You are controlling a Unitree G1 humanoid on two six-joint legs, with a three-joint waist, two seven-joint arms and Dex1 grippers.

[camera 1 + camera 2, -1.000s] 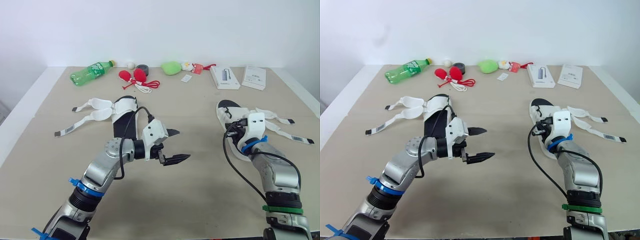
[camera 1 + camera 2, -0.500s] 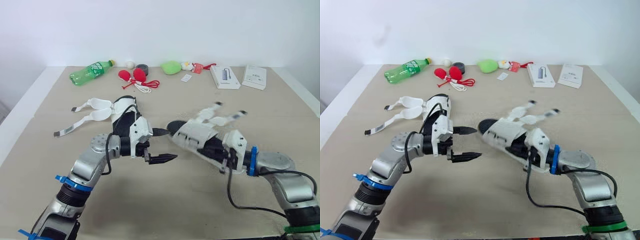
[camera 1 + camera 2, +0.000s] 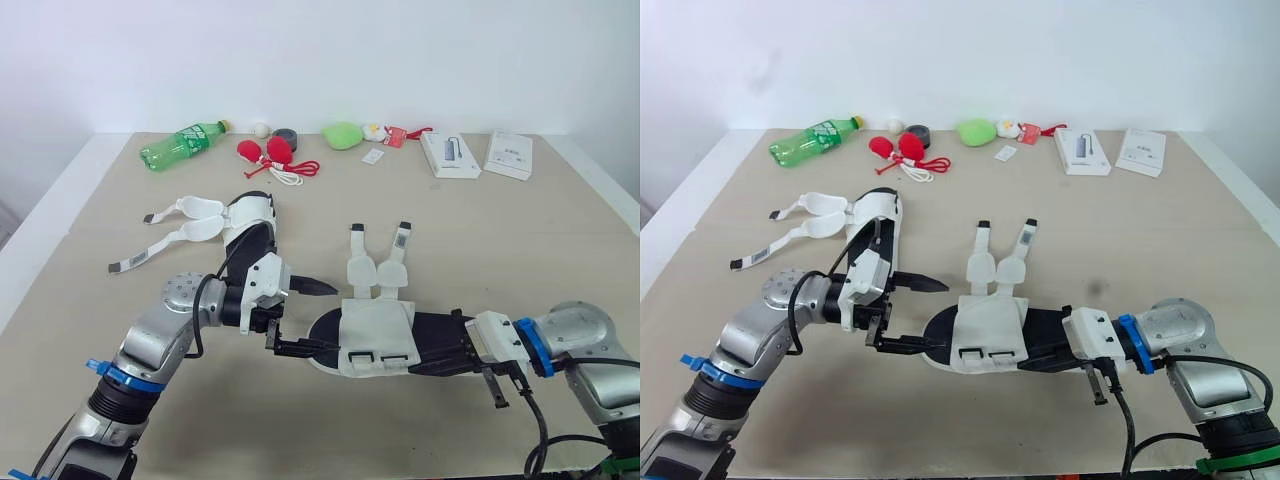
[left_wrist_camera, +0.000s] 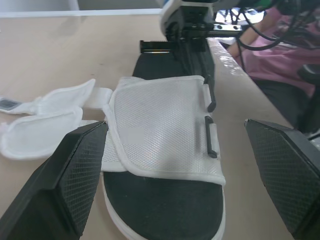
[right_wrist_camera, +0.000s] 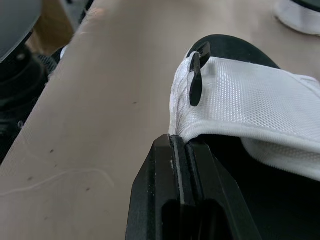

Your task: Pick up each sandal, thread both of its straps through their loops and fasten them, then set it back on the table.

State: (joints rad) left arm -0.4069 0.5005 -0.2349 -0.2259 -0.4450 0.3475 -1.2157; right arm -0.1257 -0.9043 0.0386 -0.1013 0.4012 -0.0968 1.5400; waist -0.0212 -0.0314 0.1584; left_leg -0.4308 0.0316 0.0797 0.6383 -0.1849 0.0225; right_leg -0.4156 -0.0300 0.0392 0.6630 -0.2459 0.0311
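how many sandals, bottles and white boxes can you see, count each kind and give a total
sandals: 2 (near sandal, far sandal)
bottles: 1 (green bottle)
white boxes: 2 (left white box, right white box)
total: 5

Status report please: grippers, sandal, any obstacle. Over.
Right gripper shut on sandal. Left gripper open around its toe. Straps loose, unthreaded. Second sandal apart, leftward.
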